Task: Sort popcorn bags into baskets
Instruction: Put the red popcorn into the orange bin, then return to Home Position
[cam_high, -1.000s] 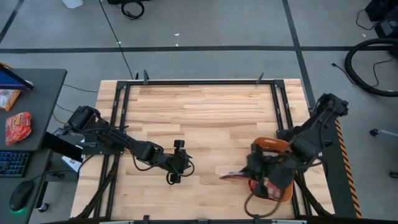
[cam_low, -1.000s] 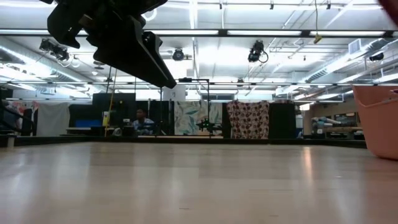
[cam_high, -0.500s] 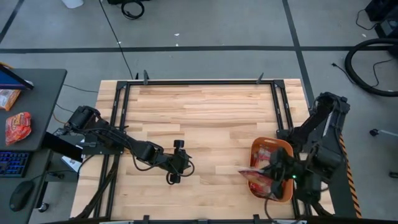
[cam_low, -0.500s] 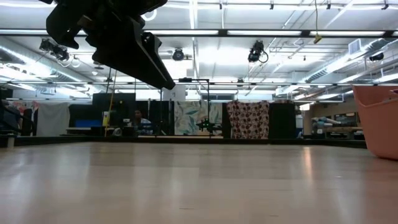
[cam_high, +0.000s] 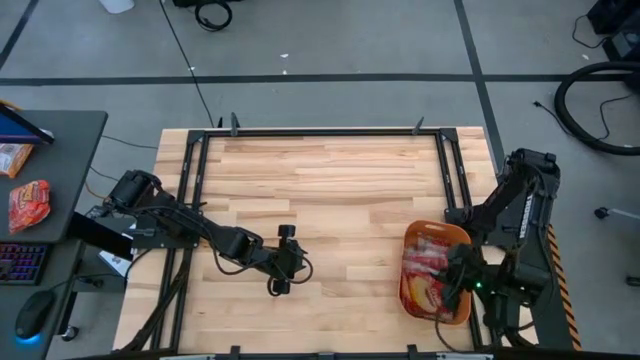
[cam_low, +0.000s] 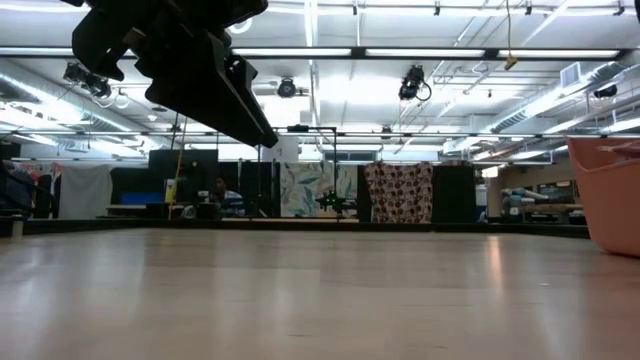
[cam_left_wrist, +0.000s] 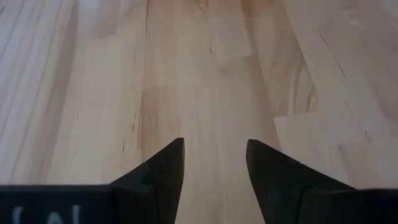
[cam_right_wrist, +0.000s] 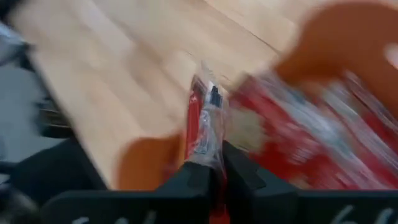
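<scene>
The orange basket (cam_high: 409, 262) sits at the table's near right corner with several red popcorn bags (cam_high: 428, 276) lying in it; in the low view its wall (cam_low: 612, 190) shows at the right. My right gripper (cam_high: 452, 287) hangs over the basket, shut on one red-and-clear popcorn bag (cam_right_wrist: 202, 124). The right wrist view shows the basket's wall (cam_right_wrist: 348, 28) and the bags inside (cam_right_wrist: 311, 137) beyond that bag. My left gripper (cam_high: 283, 262) is open above bare wood at the table's near middle, its fingers (cam_left_wrist: 168, 165) apart over the boards. My right gripper (cam_right_wrist: 217, 165) pinches the popcorn bag by a narrow edge (cam_right_wrist: 208, 152) between its two fingers. The bag stands edge-on ahead of the fingers, over the basket's inside. Whether its far end touches the bags below cannot be told.
Dark frame rails (cam_high: 190, 170) run along the table's left and right sides. A dark desk (cam_high: 60, 160) left of the table carries snack packets (cam_high: 28, 203), a keyboard and a mouse. Bare wood (cam_high: 330, 190) fills the table's far half and middle.
My right gripper has carried the popcorn bag toward the table's right edge, from the bare wood left of the basket, across its left rim, to above its inside. The bag stayed lifted in the shut fingers. My left arm has kept still.
</scene>
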